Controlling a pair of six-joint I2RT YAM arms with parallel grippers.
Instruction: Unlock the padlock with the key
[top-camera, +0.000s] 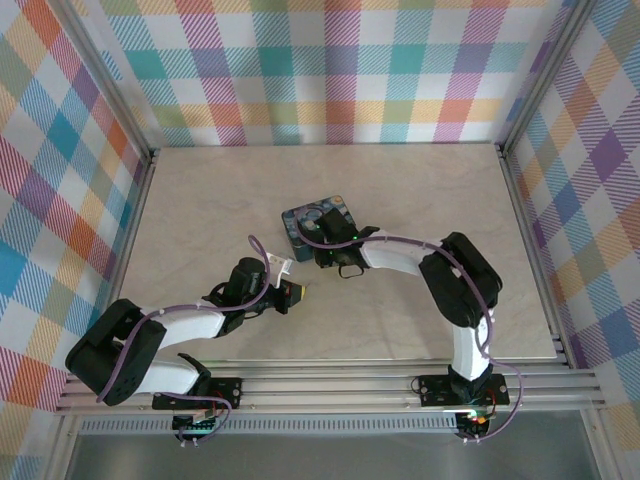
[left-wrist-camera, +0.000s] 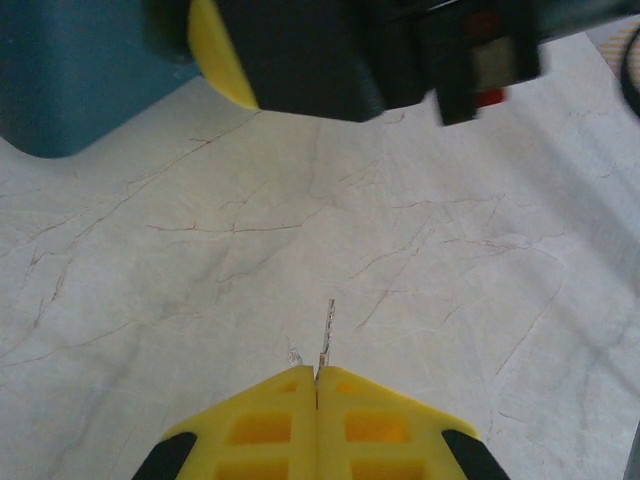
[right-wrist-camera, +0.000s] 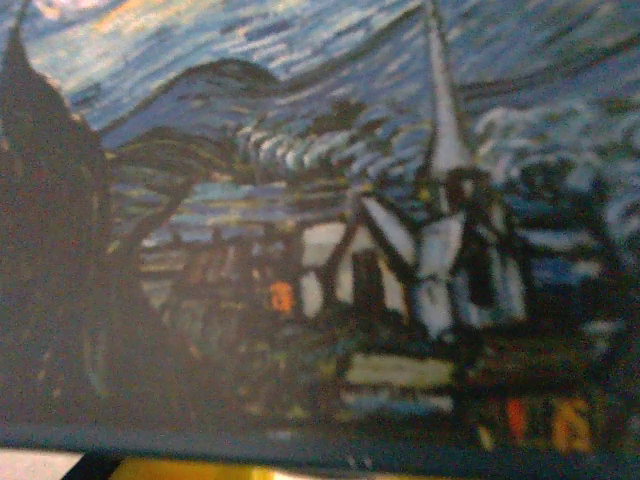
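My left gripper (top-camera: 299, 292) (left-wrist-camera: 317, 378) hovers low over the table, its yellow fingertips pressed together on the key (left-wrist-camera: 325, 335). The key's slim blade sticks out ahead of them. Ahead of the key stands the dark blue starry-night tin box (top-camera: 322, 221) (left-wrist-camera: 70, 80) (right-wrist-camera: 320, 220). My right gripper (top-camera: 322, 245) is at the box's near edge, pressed close over the printed lid. One of its yellow fingers (left-wrist-camera: 222, 55) shows in the left wrist view. Its jaws stand partly open. The padlock is hidden from view.
The pale marble-look table (top-camera: 430, 190) has open surface to the left, right and behind the box. Plaid walls and aluminium posts (top-camera: 150, 160) enclose it on three sides. A metal rail (top-camera: 330, 385) runs along the near edge by the arm bases.
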